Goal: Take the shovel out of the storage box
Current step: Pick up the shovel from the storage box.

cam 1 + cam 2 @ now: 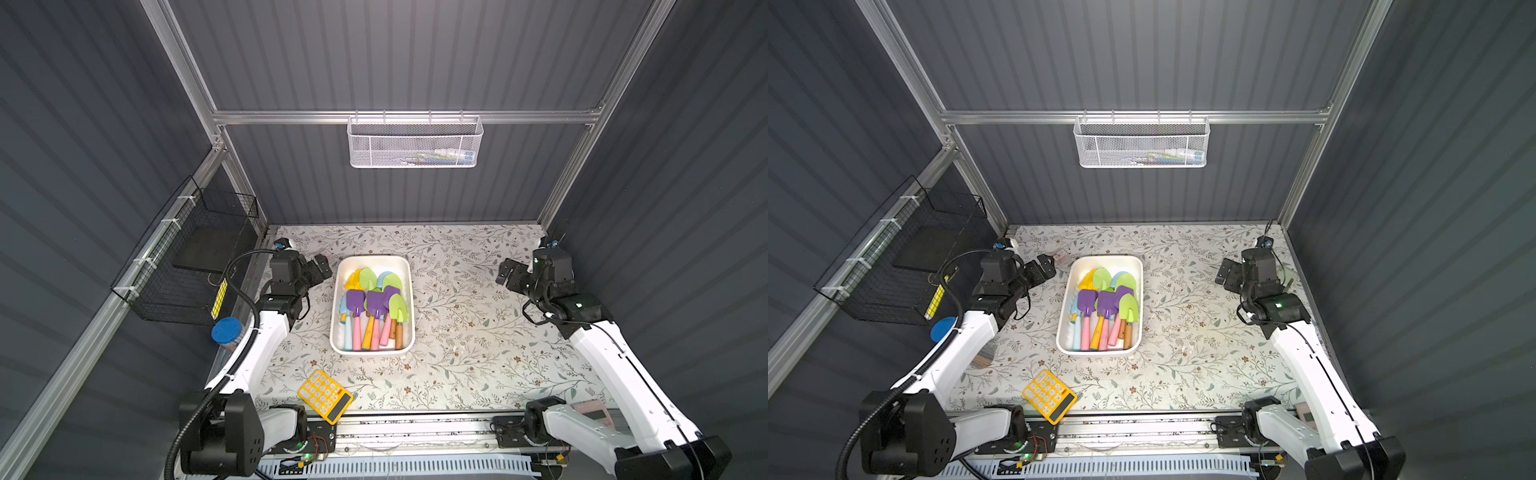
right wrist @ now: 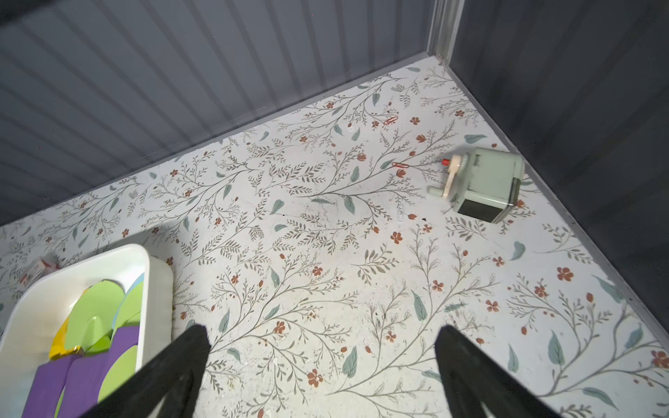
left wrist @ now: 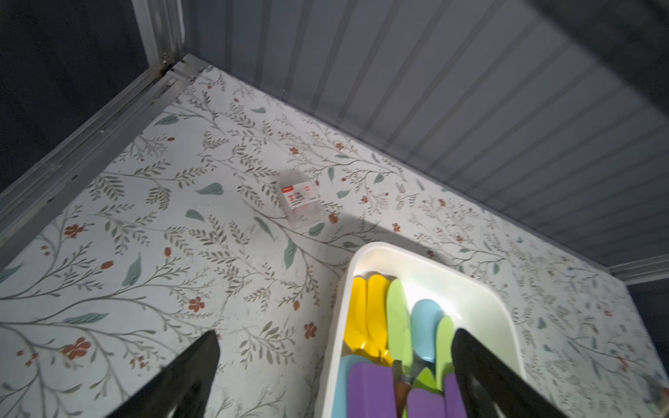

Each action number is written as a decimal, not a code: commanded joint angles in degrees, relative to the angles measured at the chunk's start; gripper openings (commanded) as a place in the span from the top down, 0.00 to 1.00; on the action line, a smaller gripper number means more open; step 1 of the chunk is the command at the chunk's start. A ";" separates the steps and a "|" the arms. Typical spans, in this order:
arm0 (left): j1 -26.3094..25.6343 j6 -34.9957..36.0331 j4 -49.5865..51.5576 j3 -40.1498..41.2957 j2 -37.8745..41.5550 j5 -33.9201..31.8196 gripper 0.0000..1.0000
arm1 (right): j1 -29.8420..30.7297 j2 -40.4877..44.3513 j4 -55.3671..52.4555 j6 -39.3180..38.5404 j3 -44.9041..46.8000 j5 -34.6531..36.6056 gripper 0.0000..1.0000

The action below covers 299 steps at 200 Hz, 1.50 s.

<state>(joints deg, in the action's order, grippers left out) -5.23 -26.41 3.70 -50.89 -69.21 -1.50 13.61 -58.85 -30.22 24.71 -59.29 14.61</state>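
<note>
Shovels (image 1: pixel 374 307) in purple, green, yellow and blue lay heaped in the storage box (image 1: pixel 372 351) at the middle of the floral surface (image 1: pixel 457 353), blades toward the far end. Just left of the box's far corner the left tool (image 1: pixel 323 268) hung with its fingers spread apart and nothing between them. Well to the right of the box, the right tool (image 1: pixel 506 274) was likewise spread wide and empty.

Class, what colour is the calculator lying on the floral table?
The calculator is yellow with pale keys, shown best in a top view.
</note>
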 commanded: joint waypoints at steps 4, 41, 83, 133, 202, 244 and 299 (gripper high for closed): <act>-0.08 -2.94 -3.65 2.05 2.59 5.97 0.00 | 2.96 2.02 0.69 -2.98 1.07 3.78 0.01; -0.19 -3.66 -1.53 -0.10 0.43 10.02 0.00 | 4.51 4.83 3.59 -1.49 2.37 3.30 0.01; -2.93 -1.73 8.46 -5.17 -1.88 9.02 0.00 | 6.28 5.12 1.99 0.25 0.08 5.51 0.01; -14.47 2.54 23.98 -14.46 -8.50 2.75 0.01 | 9.54 -2.88 -10.35 -1.34 -9.26 8.84 0.01; -32.92 -1.33 32.59 -20.77 -17.17 -6.82 0.03 | 6.95 -1.64 -8.06 5.65 -3.85 2.25 0.01; -41.07 -9.55 36.06 -23.02 -22.26 -8.91 0.06 | 11.49 -1.10 -8.01 4.80 -1.30 11.73 0.01; -43.86 -15.17 35.23 -20.93 -21.35 -8.65 0.29 | 11.51 -2.75 -9.93 4.98 0.93 4.52 0.02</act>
<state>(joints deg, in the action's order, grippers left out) -48.95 -38.24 37.91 -72.23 -92.16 -9.17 24.93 -61.47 -39.05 29.50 -60.73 21.69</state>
